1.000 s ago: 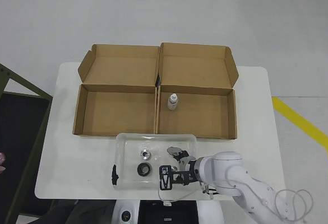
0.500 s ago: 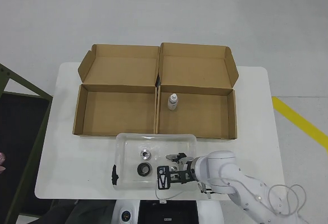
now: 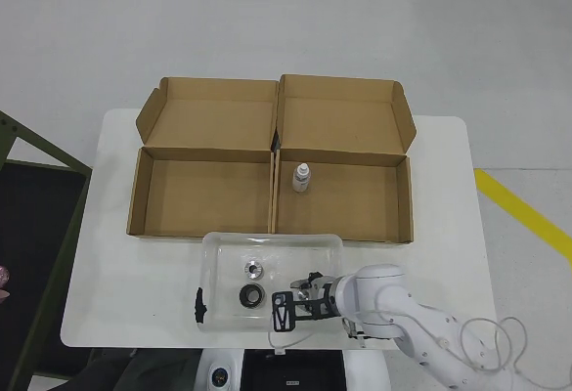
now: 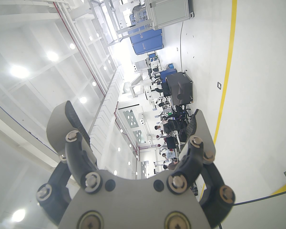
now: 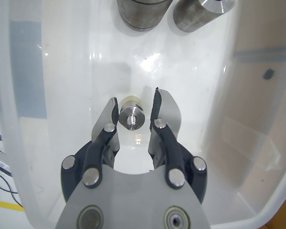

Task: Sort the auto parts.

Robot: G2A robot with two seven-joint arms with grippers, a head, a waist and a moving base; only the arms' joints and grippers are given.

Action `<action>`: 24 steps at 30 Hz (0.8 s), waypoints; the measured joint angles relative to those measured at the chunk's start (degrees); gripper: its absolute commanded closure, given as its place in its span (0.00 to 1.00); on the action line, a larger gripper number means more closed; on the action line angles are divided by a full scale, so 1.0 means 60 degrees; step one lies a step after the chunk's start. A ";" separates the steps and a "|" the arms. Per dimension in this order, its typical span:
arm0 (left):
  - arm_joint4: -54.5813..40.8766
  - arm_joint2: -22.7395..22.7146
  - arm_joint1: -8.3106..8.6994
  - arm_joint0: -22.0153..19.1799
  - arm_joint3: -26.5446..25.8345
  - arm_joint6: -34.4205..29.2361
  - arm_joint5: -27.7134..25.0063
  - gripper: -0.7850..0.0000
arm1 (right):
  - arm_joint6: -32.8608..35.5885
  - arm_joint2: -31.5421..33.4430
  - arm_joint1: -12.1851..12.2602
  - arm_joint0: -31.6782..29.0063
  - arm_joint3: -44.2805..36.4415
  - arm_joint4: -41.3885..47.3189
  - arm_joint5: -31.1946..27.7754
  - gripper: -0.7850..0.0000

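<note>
**R claw around a small metal part in the tub**

The R claw (image 5: 134, 117) is inside the clear plastic tub (image 5: 14, 96), in the half of the tub on the robot's right side. Its jaws stand narrow, w/ a small metal part (image 5: 131, 117) btw. them. The part is a short silver cyl. w/ a thin pin on the end that faces the wrist camera. One pad (image 5: 114, 114) is at the part's side, touching or almost. The other pad (image 5: 155, 106) is apart from it by a small gap, so the grip is not closed. Whether the part rests on the tub floor or is a bit above it, I cannot tell.

Two more parts stand upright in the same tub, beyond the claw tips. One is a dark grey cyl. (image 5: 143, 1) w/ grooves. Just beside it is a bright silver sleeve (image 5: 202, 3) w/ a round hole, near but not touching.

In the top view the tub sits at the desk (image 3: 110, 293) edge close to the robot. Behind it two open cardboard boxes are side by side, touching: the left box (image 3: 202, 195) and the right box (image 3: 349, 200). A small white bottle (image 3: 303, 177) stands in the right box, near the wall next to the left one.

The L claw (image 4: 132, 110) is wide apart, holds nothing, and points out into the hall.
</note>
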 measured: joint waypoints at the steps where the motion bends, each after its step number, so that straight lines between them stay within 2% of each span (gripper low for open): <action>1: 0.0000 0.0000 0.0000 0.0000 0.0000 0.0000 0.0000 0.00 | 0.0016 -0.0035 0.0011 0.0030 0.0010 0.0029 0.0016 0.80; 4: 0.0000 0.0000 0.0000 0.0000 0.0000 0.0000 0.0000 0.00 | 0.0081 -0.0129 0.0047 0.0131 0.0022 0.0127 0.0082 0.98; 5: 0.0000 0.0000 0.0000 0.0000 0.0000 0.0000 0.0000 0.00 | 0.0104 -0.0158 0.0061 0.0165 0.0018 0.0168 0.0104 1.00; 13: 0.0000 0.0000 0.0000 0.0000 0.0000 0.0000 0.0000 0.00 | -0.0050 -0.0101 0.0130 0.0263 -0.0284 0.0505 0.0092 1.00; 24: 0.0000 0.0000 0.0000 0.0000 0.0000 0.0000 0.0000 0.00 | -0.1722 0.0414 0.0214 0.0204 -0.0640 0.0225 0.0135 1.00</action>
